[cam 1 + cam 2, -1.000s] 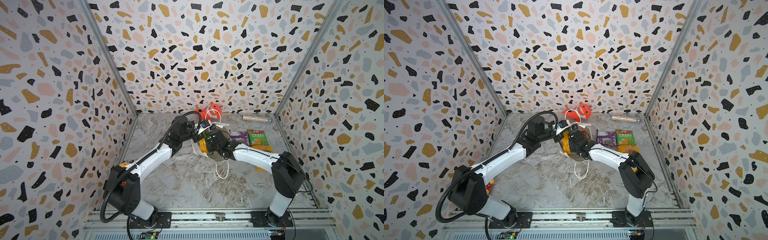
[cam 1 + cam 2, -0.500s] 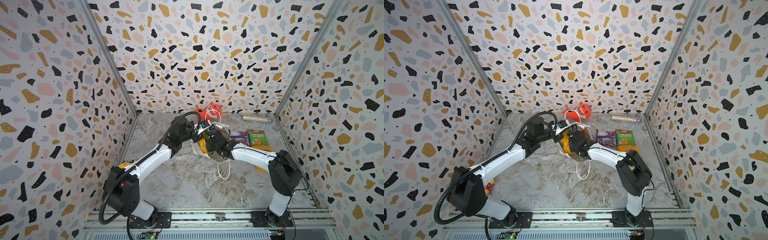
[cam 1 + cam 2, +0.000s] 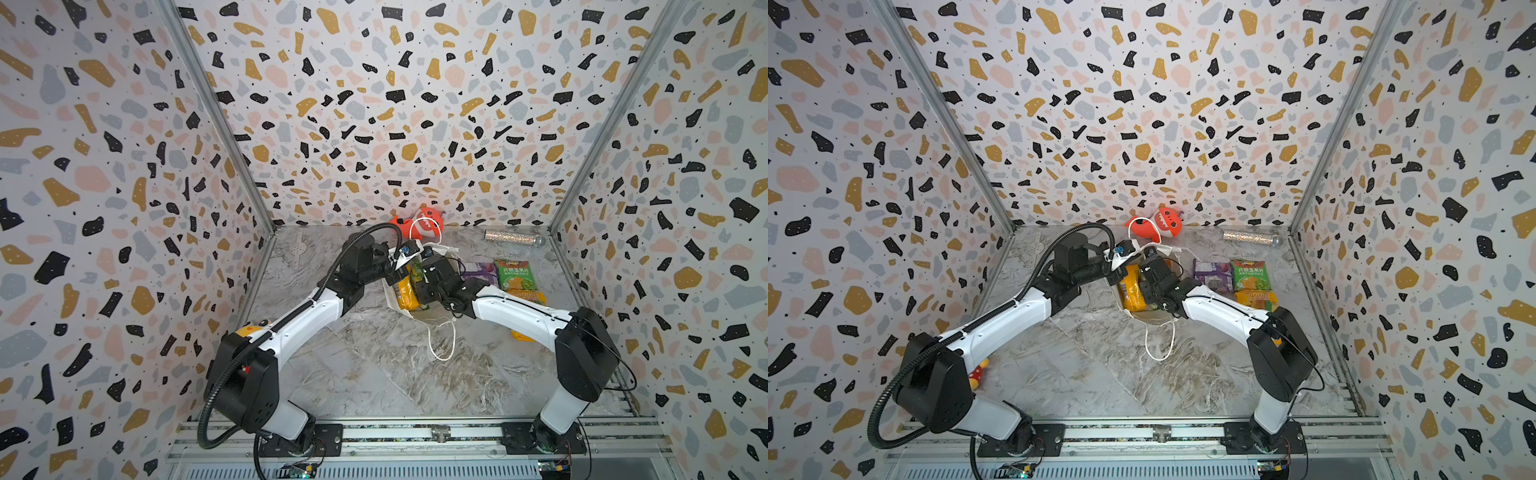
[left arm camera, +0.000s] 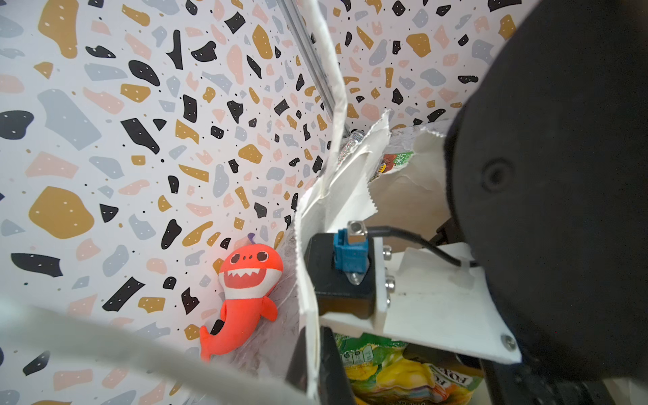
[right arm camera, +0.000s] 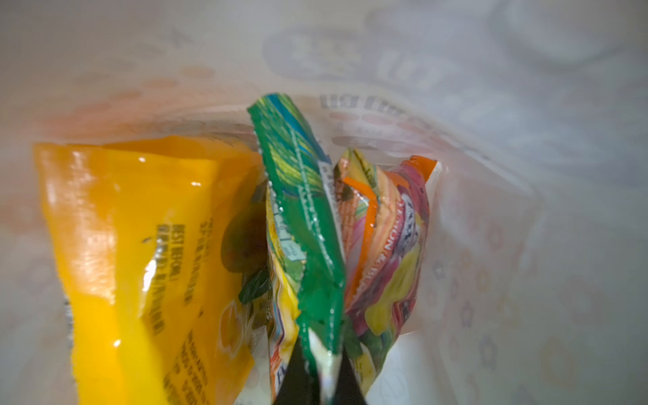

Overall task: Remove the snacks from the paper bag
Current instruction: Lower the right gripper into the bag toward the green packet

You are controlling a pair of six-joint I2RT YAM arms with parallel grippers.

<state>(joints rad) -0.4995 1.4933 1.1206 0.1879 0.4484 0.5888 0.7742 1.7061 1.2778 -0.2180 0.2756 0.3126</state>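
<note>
The right claw (image 5: 324, 382) sits deep inside the paper bag (image 5: 526, 217), its jaws pressed together on the crimped end seam of a green packet (image 5: 305, 217) that stands on edge straight ahead of the tips. An orange-yellow packet (image 5: 140, 245) leans against one face of it, and a crumpled multicoloured packet (image 5: 385, 245) lies against the other. The left claw (image 4: 312, 364) is shut on the bag's rim, pinching the paper wall and holding the mouth spread around the right claw. The packets look light, glossy and slippery, with soft puffy bodies that would likely squash or slide out of a pinch. The flat sealed seam is the stiffest, most ridged part, so it is the sensible place to hold, though the bite there looks shallow. The bag is thin paper with a ragged rim, so a straight draw back along the claw's own axis seems safest. Outside, beside the right arm, a purple packet (image 3: 480, 272) and a green corn-snack packet (image 3: 514, 274) lie flat on the table (image 3: 374, 374).
</note>
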